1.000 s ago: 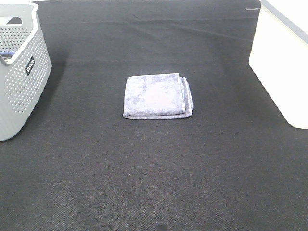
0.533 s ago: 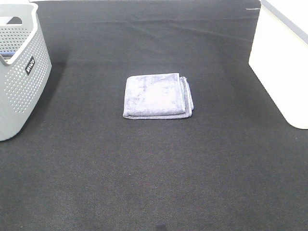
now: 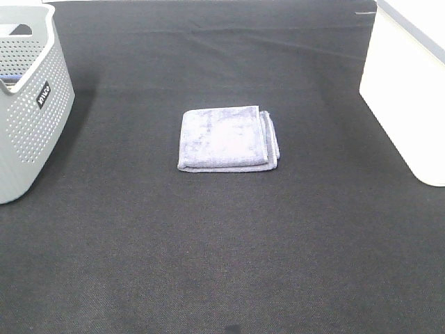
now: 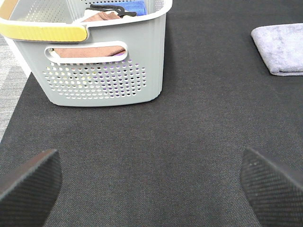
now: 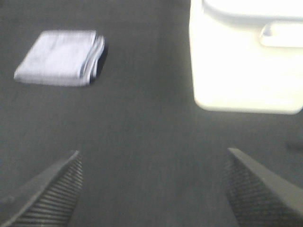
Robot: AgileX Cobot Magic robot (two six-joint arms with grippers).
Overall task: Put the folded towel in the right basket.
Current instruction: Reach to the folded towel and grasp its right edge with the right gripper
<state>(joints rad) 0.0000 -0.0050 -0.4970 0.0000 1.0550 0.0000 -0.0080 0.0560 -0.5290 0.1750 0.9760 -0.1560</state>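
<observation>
exterior high view: the folded towel [image 3: 227,138], pale lilac, lies flat on the black mat [image 3: 208,243] near the middle, with its stacked edges facing the right side. it sits well apart from both baskets, the perforated grey basket [image 3: 31,111] at the left edge and the white basket [image 3: 407,97] at the right edge.

left wrist view: the left gripper [image 4: 151,187] hangs over bare mat with its two dark ribbed fingertips [image 4: 29,182] spread wide and only mat between them. ahead of it stands the grey basket, with a yellow handle grip [image 4: 45,32] on its rim. a brown cloth [image 4: 90,49] shows through the side slot, and something blue [image 4: 131,6] lies deeper inside. a corner of the folded towel shows off to one side, apart from the grey basket.

right wrist view, a bit blurred: the right gripper [image 5: 152,189] is likewise spread wide above the mat, holding nothing. the folded towel lies ahead toward one finger's side and the white basket ahead toward the other, with a strip of mat between them. the folded towel is outside the white basket and touches neither gripper.
</observation>
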